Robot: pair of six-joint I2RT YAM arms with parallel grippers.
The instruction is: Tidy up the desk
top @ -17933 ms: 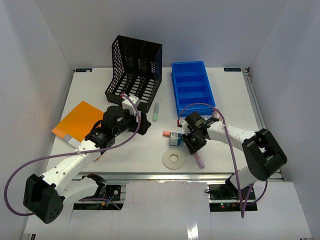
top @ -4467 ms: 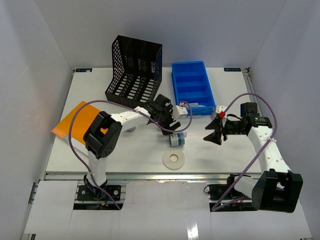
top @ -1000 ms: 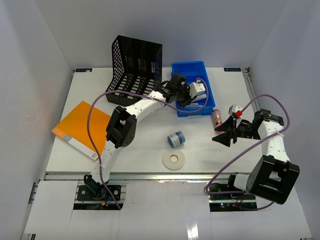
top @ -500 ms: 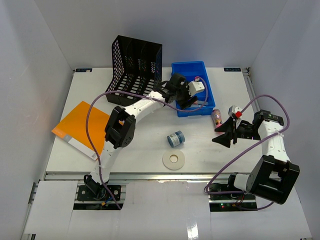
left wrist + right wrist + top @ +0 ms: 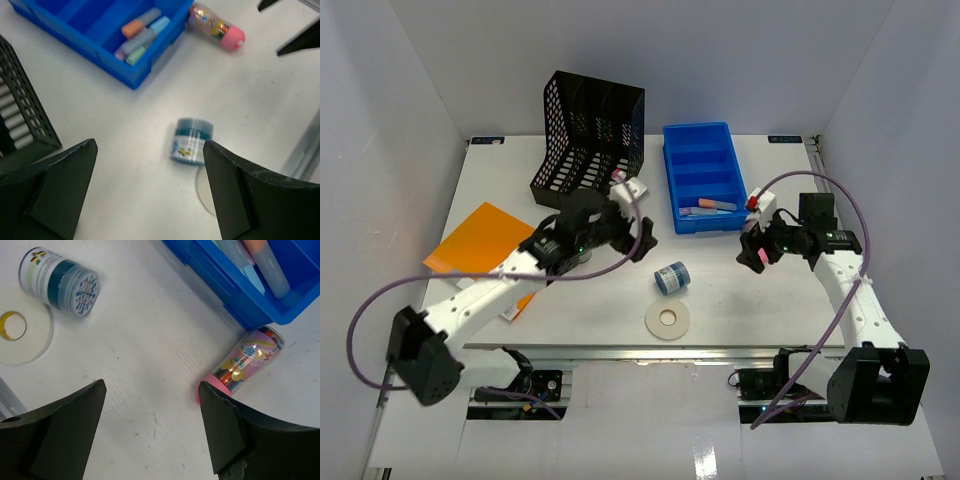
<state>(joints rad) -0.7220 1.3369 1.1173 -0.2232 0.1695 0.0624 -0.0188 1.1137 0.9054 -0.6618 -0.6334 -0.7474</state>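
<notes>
Here's the desk (image 5: 740, 310), the big white top filling the overhead view, and both your arms are out over it. Your left gripper (image 5: 643, 240) hangs near the centre, jaws spread wide and empty. From its wrist camera the teal jar (image 5: 192, 140) shows in the gap, lying on its side on the white surface. Your right gripper (image 5: 756, 252) is over at 3 o'clock, jaws also apart, gripping nothing. The pink-capped tube (image 5: 247, 362) lies flat just past the fingertip on that wrist view's right (outside the gap, not between the fingers), just beside the near corner of the blue tray (image 5: 672, 190). That tray sits at 1 o'clock with markers (image 5: 142, 35) in its nearest compartment. The black mesh rack (image 5: 588, 140) is at 11 and the orange folder (image 5: 475, 240) at 9, partly under your left arm. A white tape ring (image 5: 667, 320) lies close by at 6 o'clock from the jar.
</notes>
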